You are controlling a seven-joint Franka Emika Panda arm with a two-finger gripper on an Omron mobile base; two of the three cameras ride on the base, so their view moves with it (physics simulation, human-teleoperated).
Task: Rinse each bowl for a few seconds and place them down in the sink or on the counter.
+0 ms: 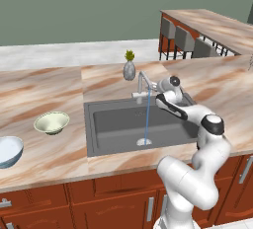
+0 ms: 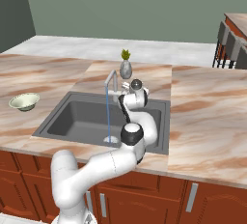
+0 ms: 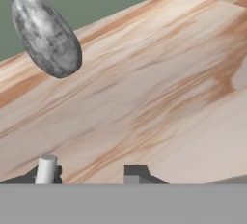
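Observation:
Both bowls stand on the counter [image 1: 59, 149] left of the sink [image 1: 99, 134]: a small cream-green bowl [image 1: 51, 122] [image 2: 24, 101] and a larger blue-white bowl [image 1: 9, 150] at the left edge. A thin stream of water [image 1: 147, 117] [image 2: 108, 117] runs from the silver faucet [image 1: 143, 81] [image 2: 112, 79] into the sink [image 2: 58, 126]. My gripper [image 1: 157, 87] [image 2: 126, 90] [image 3: 91, 177] hovers behind the sink beside the faucet's base, far from both bowls. Its jaws stand apart with only counter showing between them. A small white peg [image 3: 47, 169] rises at the left fingertip.
A grey vase [image 1: 129, 69] [image 2: 125, 68] [image 3: 46, 35] with a plant stands on the counter just behind the faucet, close ahead of the hand. Bar stools [image 1: 185, 38] line a second counter at the back right. My own arm arches over the sink's right side.

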